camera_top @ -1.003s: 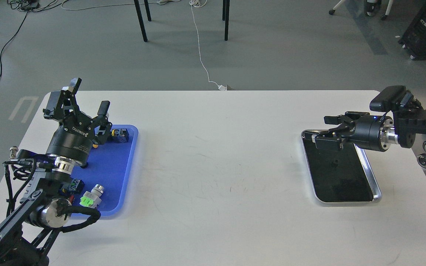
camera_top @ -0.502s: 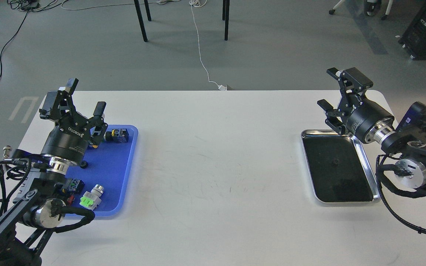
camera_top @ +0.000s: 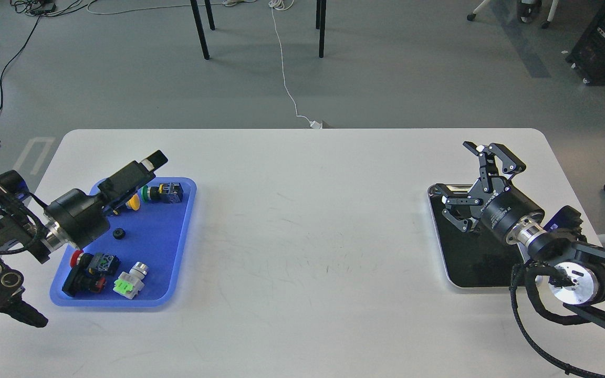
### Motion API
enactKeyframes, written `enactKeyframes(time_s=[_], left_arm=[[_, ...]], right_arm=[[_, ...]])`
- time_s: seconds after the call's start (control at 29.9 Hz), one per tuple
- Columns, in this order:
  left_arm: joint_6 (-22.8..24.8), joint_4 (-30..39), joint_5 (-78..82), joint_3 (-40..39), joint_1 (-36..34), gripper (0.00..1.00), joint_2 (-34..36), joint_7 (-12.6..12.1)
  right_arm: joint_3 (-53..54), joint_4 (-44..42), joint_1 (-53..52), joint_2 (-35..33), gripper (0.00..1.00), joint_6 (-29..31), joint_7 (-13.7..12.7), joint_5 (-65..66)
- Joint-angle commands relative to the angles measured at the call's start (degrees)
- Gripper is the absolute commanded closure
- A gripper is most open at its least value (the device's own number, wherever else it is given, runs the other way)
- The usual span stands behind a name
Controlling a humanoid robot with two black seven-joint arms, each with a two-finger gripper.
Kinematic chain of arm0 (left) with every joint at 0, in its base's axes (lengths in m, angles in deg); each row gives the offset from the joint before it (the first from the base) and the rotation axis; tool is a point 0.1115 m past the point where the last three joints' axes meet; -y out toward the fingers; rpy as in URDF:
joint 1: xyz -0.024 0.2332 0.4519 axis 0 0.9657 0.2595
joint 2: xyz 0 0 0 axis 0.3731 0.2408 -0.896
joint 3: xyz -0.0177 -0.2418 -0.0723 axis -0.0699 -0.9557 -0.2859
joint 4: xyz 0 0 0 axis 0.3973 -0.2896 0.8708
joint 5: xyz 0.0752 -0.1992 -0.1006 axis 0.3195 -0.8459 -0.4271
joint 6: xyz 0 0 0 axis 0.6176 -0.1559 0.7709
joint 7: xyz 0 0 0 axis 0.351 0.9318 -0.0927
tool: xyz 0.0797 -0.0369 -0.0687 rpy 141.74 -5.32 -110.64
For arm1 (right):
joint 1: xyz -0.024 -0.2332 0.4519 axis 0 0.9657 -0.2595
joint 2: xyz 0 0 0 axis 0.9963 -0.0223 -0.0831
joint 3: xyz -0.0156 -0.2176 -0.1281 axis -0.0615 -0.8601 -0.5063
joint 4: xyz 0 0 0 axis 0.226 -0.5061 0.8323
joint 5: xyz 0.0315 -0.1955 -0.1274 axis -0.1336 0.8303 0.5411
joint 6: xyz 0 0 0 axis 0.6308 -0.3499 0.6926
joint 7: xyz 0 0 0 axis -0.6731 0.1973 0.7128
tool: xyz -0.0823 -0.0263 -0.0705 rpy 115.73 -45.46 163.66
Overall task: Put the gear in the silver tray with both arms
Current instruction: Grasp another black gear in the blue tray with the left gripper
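Note:
A small black gear (camera_top: 118,233) lies on the blue plastic tray (camera_top: 176,247) at the left. My left gripper (camera_top: 142,169) hangs over the far part of that tray, above and beyond the gear. It is seen edge-on, so I cannot tell its fingers apart. The silver tray (camera_top: 473,268), with its dark shiny bottom, lies at the right and holds nothing that I can see. My right gripper (camera_top: 459,173) is open and empty over the tray's far end, pointing up and to the left.
The blue tray also holds a yellow push button (camera_top: 133,202), a green and black switch (camera_top: 165,192), a red and black switch (camera_top: 86,265) and a white part with a green face (camera_top: 128,282). Chair legs (camera_top: 200,29) stand on the floor beyond the table.
My left gripper has dropped lower, turned edge-on and uncovered the gear and the switches. My right gripper has risen a little at the silver tray's far end.

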Motion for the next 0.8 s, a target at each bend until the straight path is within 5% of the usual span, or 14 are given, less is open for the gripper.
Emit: enactKeyframes(time_s=[0.0,0.3,0.6,0.77], left_arm=[[-0.6,-1.0,16.0,8.3,-3.7,0.02,8.4,0.0],[-4.5,-8.8,29.5,12.1,-5.2,0.05,10.1,0.0],[-4.6,-17.0,30.0,17.4,-9.0,0.43,6.7,0.0],[-4.8,-18.2,30.0,21.8,-13.4,0.43,6.6,0.0]], right_arm=[[0.0,0.0,0.3,0.2,0.03,-0.1,0.0,2.2],[-0.2,-1.0,1.2,1.4,0.03,-0.1,0.0,3.9],[0.0,-1.4,1.2,1.8,0.03,-0.1,0.0,3.9],[0.0,-1.4,1.2,1.8,0.03,-0.1,0.0,3.9]])
